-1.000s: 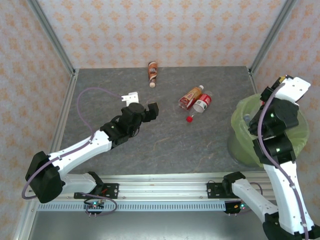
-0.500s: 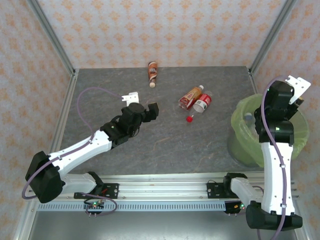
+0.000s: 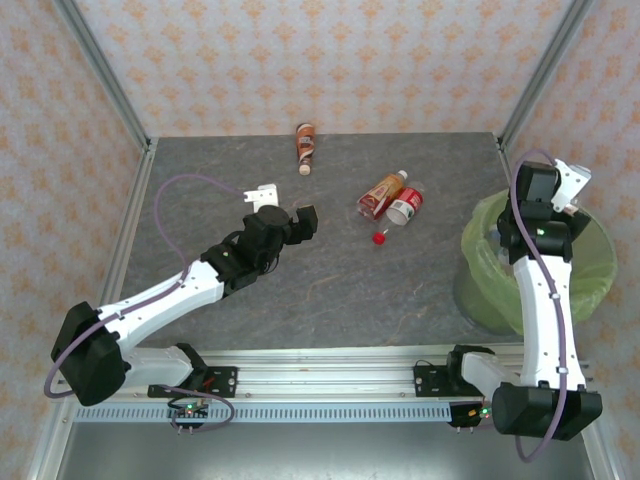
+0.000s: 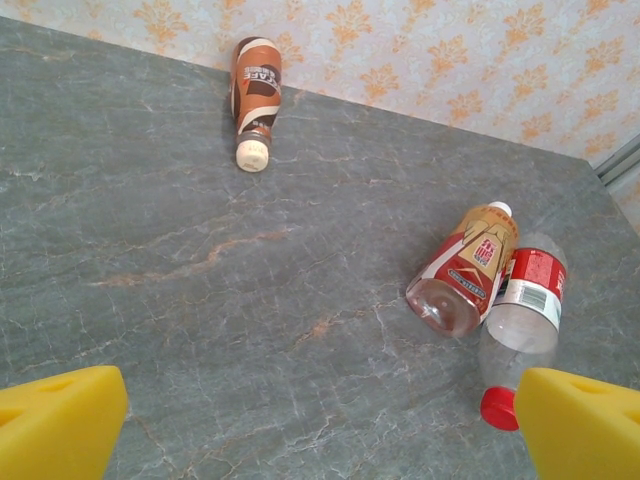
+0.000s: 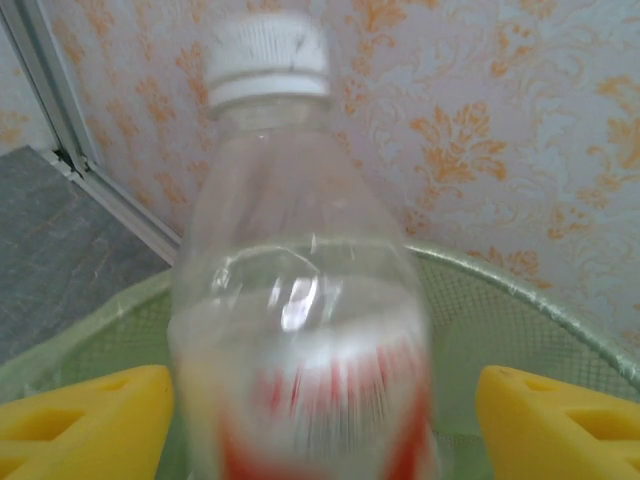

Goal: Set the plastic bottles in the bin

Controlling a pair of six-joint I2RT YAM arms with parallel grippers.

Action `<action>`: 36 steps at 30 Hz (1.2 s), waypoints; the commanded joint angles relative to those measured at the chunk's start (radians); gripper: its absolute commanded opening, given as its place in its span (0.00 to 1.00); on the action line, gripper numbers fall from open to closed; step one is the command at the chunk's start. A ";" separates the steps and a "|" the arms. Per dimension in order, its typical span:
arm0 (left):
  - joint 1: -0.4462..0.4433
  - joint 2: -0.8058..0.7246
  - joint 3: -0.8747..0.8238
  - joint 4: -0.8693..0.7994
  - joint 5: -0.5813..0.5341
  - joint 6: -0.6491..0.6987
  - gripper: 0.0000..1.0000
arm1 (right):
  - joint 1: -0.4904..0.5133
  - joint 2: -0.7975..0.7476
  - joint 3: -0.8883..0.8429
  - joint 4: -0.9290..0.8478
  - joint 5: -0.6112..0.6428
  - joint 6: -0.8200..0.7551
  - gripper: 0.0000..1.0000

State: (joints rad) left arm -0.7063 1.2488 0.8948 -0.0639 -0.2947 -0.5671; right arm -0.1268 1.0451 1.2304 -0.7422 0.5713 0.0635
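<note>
right tool [image 5: 320, 390] spread, bottle [image 5: 300, 300] loose above 12 o'clock rim of bin [image 5: 520, 330] | left tool [image 4: 320, 405] wide, empty | risk: rim strike, bounce-out

Walls [image 3: 330, 60]: pale pink, with an orange floral motif repeating all over. The table [image 3: 330, 290] is grey, veined with rust (like marble). The bin [image 3: 480, 250] has a translucent light-green liner. The clear bottle [image 5: 300, 300] has a white cap and a blurred red-and-white label. The brown bottle [image 4: 254, 85] has white swirls and a cream cap. The tan bottle [image 4: 468, 262] carries a red-and-white label. The red-capped bottle [image 4: 525, 300] is clear with a red label. The left gripper [image 4: 320, 430] and right gripper [image 5: 320, 430] wear yellow pads.
</note>
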 commanded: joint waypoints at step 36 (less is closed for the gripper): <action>0.039 0.132 0.122 -0.036 0.130 0.027 1.00 | 0.015 -0.082 -0.008 -0.161 -0.227 0.068 0.99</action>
State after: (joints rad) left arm -0.6712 1.3712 0.9710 -0.0643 -0.1993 -0.5491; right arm -0.1139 0.9386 1.2331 -0.8101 0.5060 0.0166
